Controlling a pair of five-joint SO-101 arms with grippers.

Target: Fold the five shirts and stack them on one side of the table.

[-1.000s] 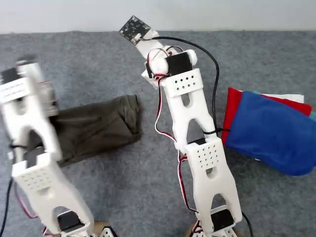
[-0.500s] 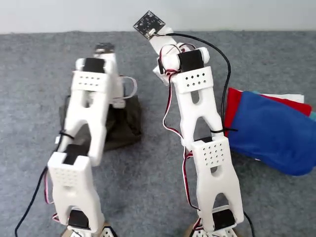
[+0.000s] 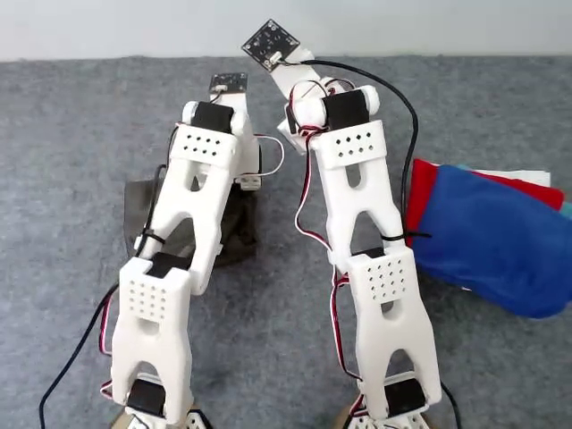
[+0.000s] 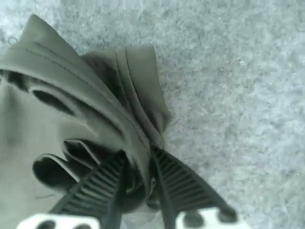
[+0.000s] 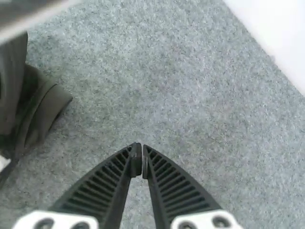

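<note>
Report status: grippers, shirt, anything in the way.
Left gripper shut on olive shirt, fabric bunched. Right gripper shut, empty, over carpet. Stack lies beyond right arm, which stands between it and shirt.

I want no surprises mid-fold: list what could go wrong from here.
1. The left gripper pinches a bunched edge of the olive shirt; a pull may undo the layers or lose the grip.
2. The right gripper sits shut off the cloth, so nothing pins the shirt and it could slide.

We have swung our left gripper [image 4: 139, 160] across towards the right arm, dragging the shirt [image 4: 71, 95] over into a narrower, bunched fold.
</note>
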